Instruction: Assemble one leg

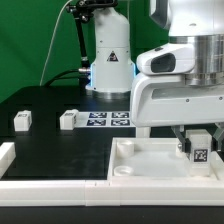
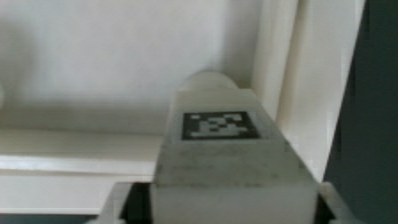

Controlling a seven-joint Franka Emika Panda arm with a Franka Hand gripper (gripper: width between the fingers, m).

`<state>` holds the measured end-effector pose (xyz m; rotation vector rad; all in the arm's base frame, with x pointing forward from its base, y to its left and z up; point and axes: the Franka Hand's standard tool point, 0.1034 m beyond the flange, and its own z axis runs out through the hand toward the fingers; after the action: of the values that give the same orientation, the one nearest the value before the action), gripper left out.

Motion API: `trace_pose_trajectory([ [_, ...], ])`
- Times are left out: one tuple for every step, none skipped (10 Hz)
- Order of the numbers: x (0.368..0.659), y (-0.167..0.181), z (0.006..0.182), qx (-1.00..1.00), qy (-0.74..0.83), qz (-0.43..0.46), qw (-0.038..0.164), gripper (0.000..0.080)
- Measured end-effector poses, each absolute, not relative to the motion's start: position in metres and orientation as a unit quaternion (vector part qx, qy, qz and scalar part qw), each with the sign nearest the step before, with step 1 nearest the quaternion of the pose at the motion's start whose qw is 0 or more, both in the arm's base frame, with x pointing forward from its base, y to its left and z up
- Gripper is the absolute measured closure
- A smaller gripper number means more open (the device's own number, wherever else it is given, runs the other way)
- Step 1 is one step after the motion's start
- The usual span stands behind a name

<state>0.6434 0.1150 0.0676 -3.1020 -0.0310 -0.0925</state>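
Observation:
My gripper [image 1: 200, 150] is shut on a leg [image 1: 200, 147], a small white block with a black-and-white tag facing the camera. It holds the leg at the exterior view's right, low over the large white tray-like part [image 1: 128, 160], near that part's right corner. In the wrist view the leg [image 2: 221, 140] fills the middle, tag up, between my gripper's [image 2: 221, 203] two fingers [image 2: 128, 208]. The tray-like part's floor [image 2: 89, 110] and raised rim lie behind it. Whether the leg touches the tray-like part is hidden.
Two more small white legs [image 1: 22, 120] [image 1: 69, 119] sit on the black table at the exterior view's left. The marker board [image 1: 108, 119] lies behind the tray-like part. A white wall [image 1: 8, 155] borders the table's front left. The arm's base [image 1: 110, 60] stands at the back.

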Motion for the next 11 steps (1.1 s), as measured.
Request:
trace_pose_trajectory([
  [0.6434,0.115,0.0676,-0.999,-0.009,-0.03,0.019,0.0509],
  [0.6434,0.1152,0.0675,-0.999,0.025,-0.029,0.021,0.0509],
  [0.6433,0.1156,0.0674,-0.996,0.077,-0.028,0.023,0.0509],
  [0.643,0.1156,0.0673,-0.992,0.119,-0.026,0.025,0.0509],
  [0.6428,0.1154,0.0672,-0.983,0.179,-0.024,0.027,0.0509],
  [0.6427,0.116,0.0673,-0.977,0.212,-0.022,0.028,0.0509],
  [0.6426,0.1161,0.0672,-0.962,0.27,-0.021,0.03,0.0509],
  [0.6425,0.1156,0.0671,-0.948,0.315,-0.019,0.03,0.0509],
  [0.6423,0.1152,0.0671,-0.932,0.361,-0.018,0.03,0.0509],
  [0.6419,0.1148,0.0671,-0.912,0.409,-0.016,0.029,0.0509],
  [0.6412,0.1143,0.0672,-0.877,0.479,-0.014,0.027,0.0509],
])
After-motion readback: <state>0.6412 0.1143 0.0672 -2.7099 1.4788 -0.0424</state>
